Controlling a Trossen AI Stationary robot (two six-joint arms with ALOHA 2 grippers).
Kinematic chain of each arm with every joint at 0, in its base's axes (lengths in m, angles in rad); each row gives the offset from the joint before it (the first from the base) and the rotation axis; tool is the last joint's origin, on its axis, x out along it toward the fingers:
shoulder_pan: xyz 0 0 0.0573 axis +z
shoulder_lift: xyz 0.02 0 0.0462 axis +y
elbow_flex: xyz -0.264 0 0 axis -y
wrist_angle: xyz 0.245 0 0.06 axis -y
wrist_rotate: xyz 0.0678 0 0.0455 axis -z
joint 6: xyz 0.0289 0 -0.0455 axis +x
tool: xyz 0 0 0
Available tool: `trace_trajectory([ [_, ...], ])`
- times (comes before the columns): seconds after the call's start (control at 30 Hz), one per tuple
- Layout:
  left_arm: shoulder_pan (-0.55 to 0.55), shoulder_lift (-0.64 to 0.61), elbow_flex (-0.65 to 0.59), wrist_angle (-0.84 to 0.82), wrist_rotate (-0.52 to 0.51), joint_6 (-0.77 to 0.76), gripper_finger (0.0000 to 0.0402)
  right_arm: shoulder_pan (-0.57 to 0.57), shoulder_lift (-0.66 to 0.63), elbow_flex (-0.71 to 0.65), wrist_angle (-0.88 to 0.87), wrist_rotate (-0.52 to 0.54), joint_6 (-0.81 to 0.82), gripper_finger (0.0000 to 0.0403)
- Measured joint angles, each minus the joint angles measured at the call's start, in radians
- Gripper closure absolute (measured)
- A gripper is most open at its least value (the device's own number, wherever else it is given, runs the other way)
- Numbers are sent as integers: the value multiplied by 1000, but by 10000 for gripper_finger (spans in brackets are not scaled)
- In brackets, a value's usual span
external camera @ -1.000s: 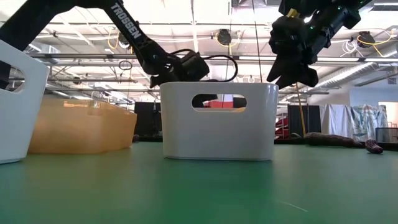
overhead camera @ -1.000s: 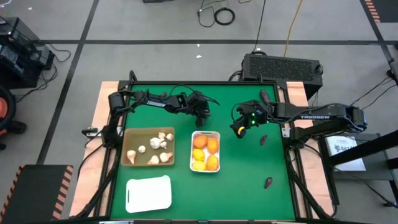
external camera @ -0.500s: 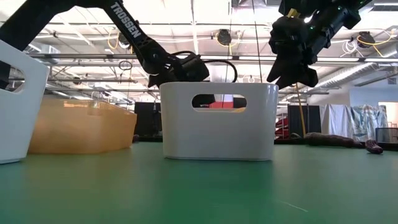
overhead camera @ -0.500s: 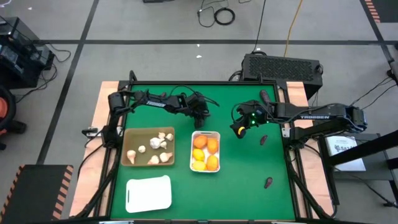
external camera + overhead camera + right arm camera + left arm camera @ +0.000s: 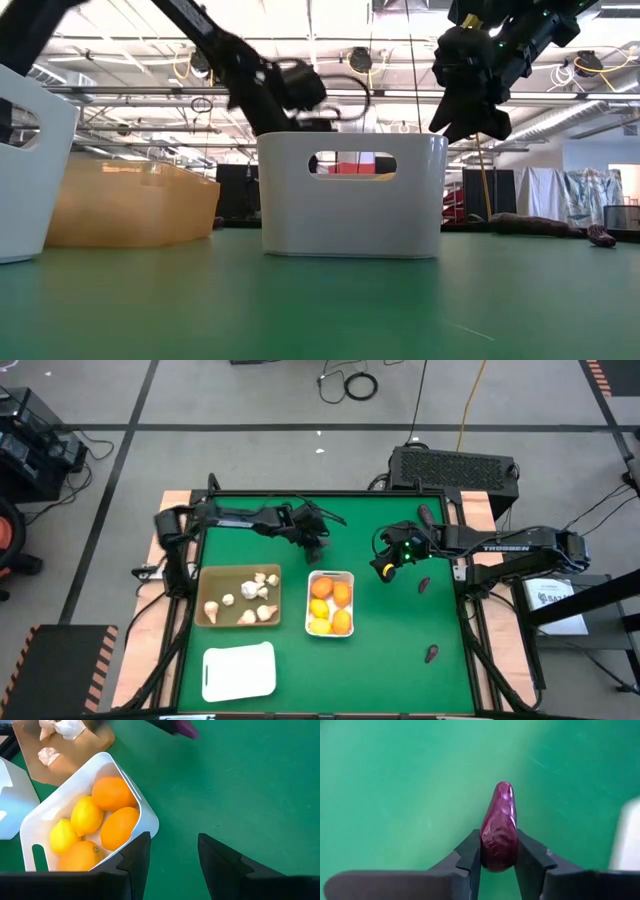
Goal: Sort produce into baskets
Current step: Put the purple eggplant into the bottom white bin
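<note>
While the left gripper pinches a dark purple vegetable between its fingers, carried clear above the green table at about 12 o'clock from the fruit basket, the sensible course is probably to swing it toward the empty white basket at 7 o'clock on the table, since the tan basket holds garlic bulbs and the other white one holds citrus. The arm should stay high enough to clear the basket rims, keep the vegetable centred in the grip, and release only once low over the tray. The right gripper hovers with fingers apart at 1 to 2 o'clock from the fruit basket; two more purple vegetables lie on the table near it at 4 and 5 o'clock. Compared with half a second ago, the left arm has lifted and drawn back toward 9 o'clock, blurred with motion, while the right arm is unchanged.
</note>
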State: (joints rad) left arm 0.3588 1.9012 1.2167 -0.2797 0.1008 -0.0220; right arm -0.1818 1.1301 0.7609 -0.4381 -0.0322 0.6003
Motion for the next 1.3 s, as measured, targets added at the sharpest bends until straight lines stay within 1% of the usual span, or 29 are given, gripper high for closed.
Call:
trace_trajectory([
  [0.1,0,-116,0,-173,79,-1,298,0,0,0,0,0,-2,248],
  [0.23,-17,-271,2,-449,294,1,296,0,0,0,4,3,-3,248],
  [0.3,-40,-338,2,-561,376,0,296,0,0,0,11,6,-17,248],
  [0.33,-57,-370,2,-619,401,0,296,0,0,0,15,8,-24,248],
  [0.4,-108,-422,2,-715,420,-4,295,0,0,0,32,24,-45,248],
  [0.47,-170,-461,1,-800,419,-33,295,0,0,0,56,49,-64,248],
  [0.53,-239,-488,0,-839,419,-99,295,0,0,0,98,62,-76,248],
  [0.67,-394,-515,0,-819,415,-319,295,0,0,0,216,64,-160,248],
  [0.8,-569,-513,0,-815,370,-551,295,0,0,0,320,63,-283,248],
  [0.93,-725,-506,0,-795,321,-758,295,0,0,0,351,63,-409,248],
  [1.03,-821,-508,0,-760,306,-887,295,0,0,0,357,63,-458,248],
  [1.1,-879,-507,0,-729,274,-941,295,0,0,0,356,63,-462,248],
  [1.2,-959,-507,0,-720,145,-966,295,0,0,0,361,62,-410,248],
  [1.23,-981,-507,0,-721,101,-965,294,0,0,0,360,62,-355,248],
  [1.3,-1018,-507,0,-727,37,-946,294,1,0,0,354,47,-179,248],
])
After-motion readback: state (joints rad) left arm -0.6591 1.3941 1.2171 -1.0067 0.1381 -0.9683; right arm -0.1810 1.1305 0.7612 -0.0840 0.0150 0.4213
